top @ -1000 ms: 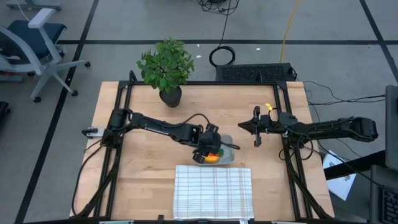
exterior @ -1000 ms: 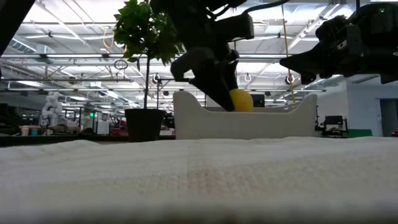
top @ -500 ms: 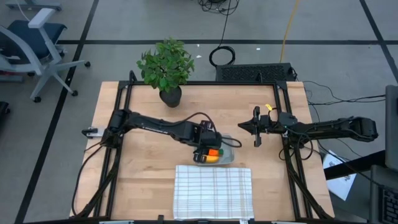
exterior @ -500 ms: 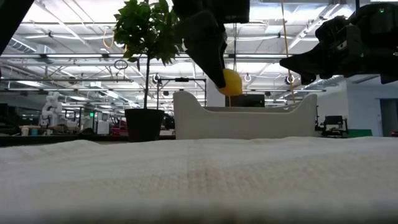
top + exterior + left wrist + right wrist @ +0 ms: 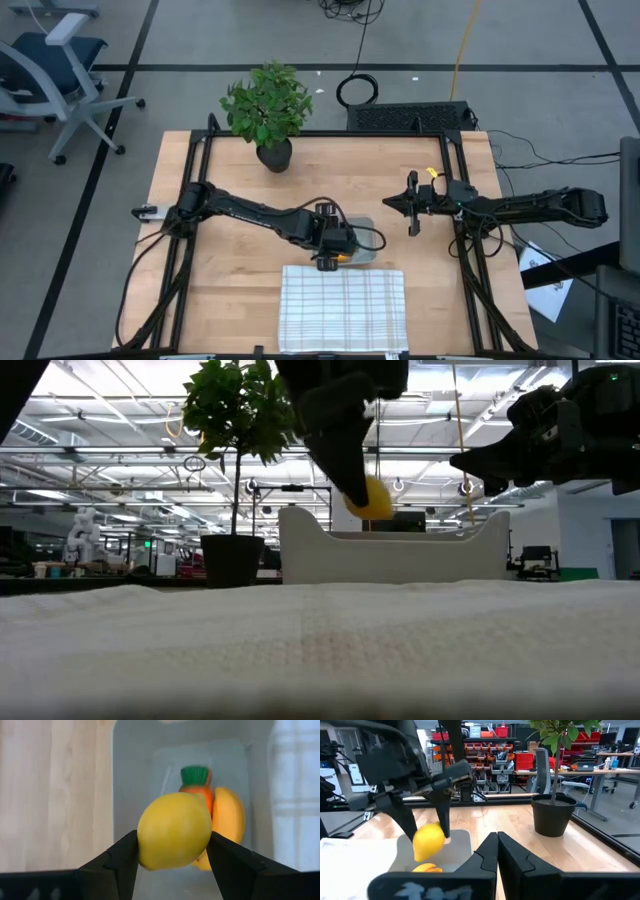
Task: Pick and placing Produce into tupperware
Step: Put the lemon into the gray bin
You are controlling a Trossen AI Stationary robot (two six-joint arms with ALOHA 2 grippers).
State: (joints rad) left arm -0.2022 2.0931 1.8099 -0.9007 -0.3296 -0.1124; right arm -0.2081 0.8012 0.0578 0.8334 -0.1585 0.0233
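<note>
My left gripper point(image 5: 331, 254) holds the small yellow lemon point(image 5: 174, 831) and hangs over the clear-greyish tupperware point(image 5: 362, 238), which stands on the table just beyond the cloth. The lemon point(image 5: 371, 498) is above the tupperware's rim point(image 5: 395, 540). The orange carrot with a green top point(image 5: 196, 782) and the yellow-orange banana point(image 5: 229, 819) lie side by side on the tupperware's floor. My right gripper point(image 5: 411, 216) is shut and empty, in the air to the right of the tupperware. My left gripper pinches the lemon between its two fingers point(image 5: 121, 859), one on each opposite side of its belly point(image 5: 145, 840). The fingers come from above, slanting down. The lemon is lifted clear, above the tupperware and the produce in it.
A white checked cloth point(image 5: 343, 308) lies at the table's near edge, right before the tupperware. A leafy potted plant point(image 5: 268, 110) stands at the far edge. Bare wood lies on the table's left and right.
My left gripper has risen with the lemon, from between the tupperware's walls to above its rim, and has shifted a little toward the table's left and near edges. It still holds the lemon.
</note>
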